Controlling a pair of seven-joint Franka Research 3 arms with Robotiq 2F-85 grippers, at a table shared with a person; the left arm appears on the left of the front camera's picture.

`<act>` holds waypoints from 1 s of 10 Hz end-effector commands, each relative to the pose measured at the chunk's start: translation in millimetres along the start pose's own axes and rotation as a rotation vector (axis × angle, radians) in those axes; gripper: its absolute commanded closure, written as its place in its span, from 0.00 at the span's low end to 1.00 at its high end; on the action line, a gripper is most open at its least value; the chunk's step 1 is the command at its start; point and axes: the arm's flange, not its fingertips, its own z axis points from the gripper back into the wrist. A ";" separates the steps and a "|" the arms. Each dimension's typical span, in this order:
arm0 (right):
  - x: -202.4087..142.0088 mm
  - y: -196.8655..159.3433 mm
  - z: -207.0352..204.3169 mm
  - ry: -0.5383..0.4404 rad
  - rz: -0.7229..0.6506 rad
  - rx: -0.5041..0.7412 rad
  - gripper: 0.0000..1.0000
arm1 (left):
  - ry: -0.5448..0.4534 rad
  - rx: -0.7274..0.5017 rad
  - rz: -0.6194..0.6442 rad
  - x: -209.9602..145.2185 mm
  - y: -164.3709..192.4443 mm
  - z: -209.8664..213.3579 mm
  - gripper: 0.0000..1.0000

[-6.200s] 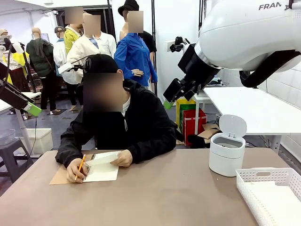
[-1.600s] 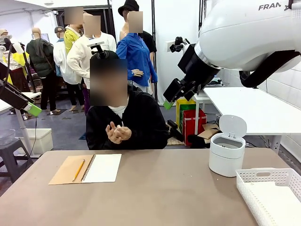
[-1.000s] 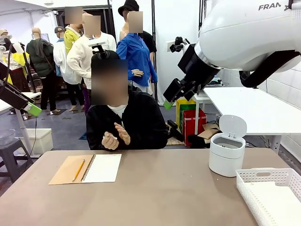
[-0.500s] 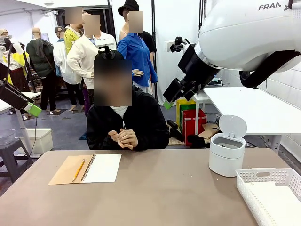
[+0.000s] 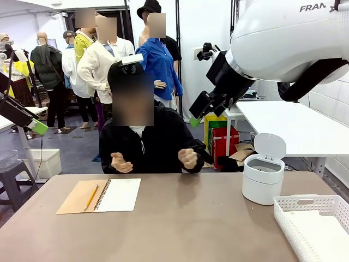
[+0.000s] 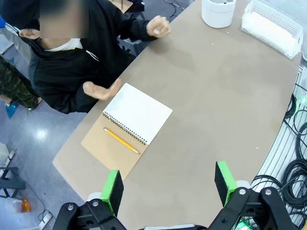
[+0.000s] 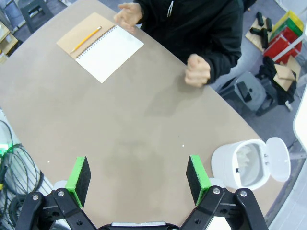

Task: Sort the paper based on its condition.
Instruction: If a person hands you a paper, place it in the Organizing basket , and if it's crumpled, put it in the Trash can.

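Note:
The paper is hidden as far as I can tell; only a speck of white shows inside the person's clenched fist [image 6: 157, 28], also seen from the front [image 5: 188, 158] and from the right wrist [image 7: 197, 72]. The person's other hand [image 5: 121, 162] is held open beside the spiral notebook [image 5: 117, 195], which lies open with a yellow pencil [image 5: 91, 196] on its brown cover. My left gripper [image 6: 169, 187] hangs open and empty high above the table's near edge. High over the table's middle, my right gripper [image 7: 138, 179] is also open and empty.
A white round bin [image 5: 263, 177] with its lid up stands at the right. A white lattice basket [image 5: 305, 203] sits at the front right corner. The brown table [image 5: 185, 218] is bare between notebook and bin. Cables [image 6: 295, 163] hang off the near edge.
The person stopped writing and sat up. Their hands, joined in front of the chest half a second ago, have moved apart, one open and one clenched. Neither arm has moved.

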 end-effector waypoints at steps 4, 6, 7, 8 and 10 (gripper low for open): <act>-0.8 0.2 -1.0 0.002 -0.001 0.001 0.00 | -0.001 0.000 0.004 -0.2 0.5 0.2 0.00; -0.8 0.2 -1.0 0.002 -0.001 0.001 0.00 | -0.001 0.000 0.004 -0.2 0.5 0.2 0.00; -0.8 0.2 -1.0 0.002 -0.001 0.001 0.00 | -0.001 0.000 0.004 -0.2 0.5 0.2 0.00; -0.8 0.2 -1.0 0.002 -0.001 0.001 0.00 | -0.001 0.000 0.004 -0.2 0.5 0.2 0.00; -0.8 0.2 -1.0 0.002 -0.001 0.001 0.00 | -0.001 0.000 0.004 -0.2 0.5 0.2 0.00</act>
